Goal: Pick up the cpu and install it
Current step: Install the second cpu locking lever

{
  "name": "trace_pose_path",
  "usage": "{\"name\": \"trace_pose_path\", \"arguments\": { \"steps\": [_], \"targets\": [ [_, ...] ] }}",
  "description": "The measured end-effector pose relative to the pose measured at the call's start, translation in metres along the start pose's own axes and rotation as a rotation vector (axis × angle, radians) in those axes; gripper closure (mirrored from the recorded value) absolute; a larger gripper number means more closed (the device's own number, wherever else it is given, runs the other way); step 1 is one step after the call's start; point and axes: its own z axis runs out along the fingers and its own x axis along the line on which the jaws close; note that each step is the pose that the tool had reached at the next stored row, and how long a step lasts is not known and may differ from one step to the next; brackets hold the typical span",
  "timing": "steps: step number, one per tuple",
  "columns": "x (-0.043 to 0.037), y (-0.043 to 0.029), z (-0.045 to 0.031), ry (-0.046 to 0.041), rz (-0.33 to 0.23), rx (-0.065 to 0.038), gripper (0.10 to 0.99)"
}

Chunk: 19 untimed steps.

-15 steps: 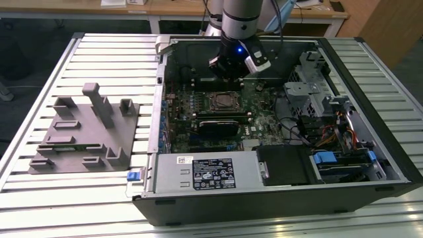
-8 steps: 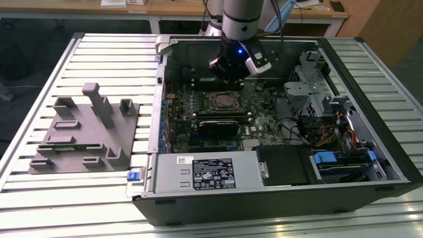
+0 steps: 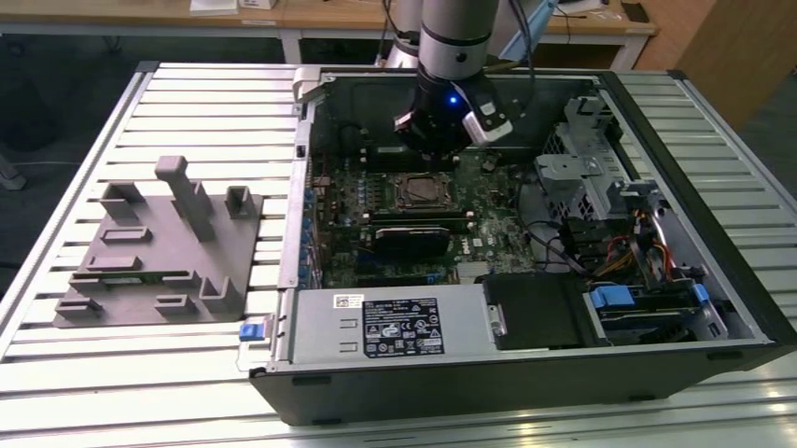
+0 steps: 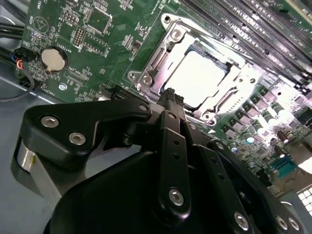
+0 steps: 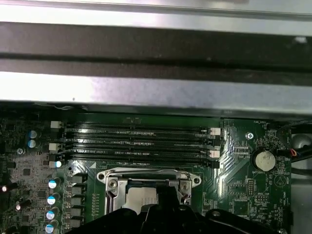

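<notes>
Inside the open computer case, at about 12 o'clock from the socket, hangs the end effector. Second wrist view: its fingers look closed, empty, above the cpu lying in the socket. First wrist view: the cpu sits below the memory slots.

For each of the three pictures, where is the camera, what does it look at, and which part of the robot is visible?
Exterior view: off the arm, above, looking down into the open computer case; shows the arm and gripper over the socket.
Second wrist view: on the wrist, behind the black gripper, facing the cpu in the socket.
First wrist view: on the wrist, facing the memory slots and case wall; gripper body at the frame edge.
Both wrist views share the socket and coin battery.
</notes>
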Motion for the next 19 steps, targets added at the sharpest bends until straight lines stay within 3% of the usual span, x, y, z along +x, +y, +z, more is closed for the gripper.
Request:
{"name": "trace_pose_path", "arguments": {
  "steps": [7, 19],
  "targets": [
    [-0.0002, -0.0002, -0.0154, 0.0, 0.0, 0.0, 0.98],
    [0.0004, -0.021, -0.017, 0.0, 0.0, 0.0, 0.98]
  ]
}}
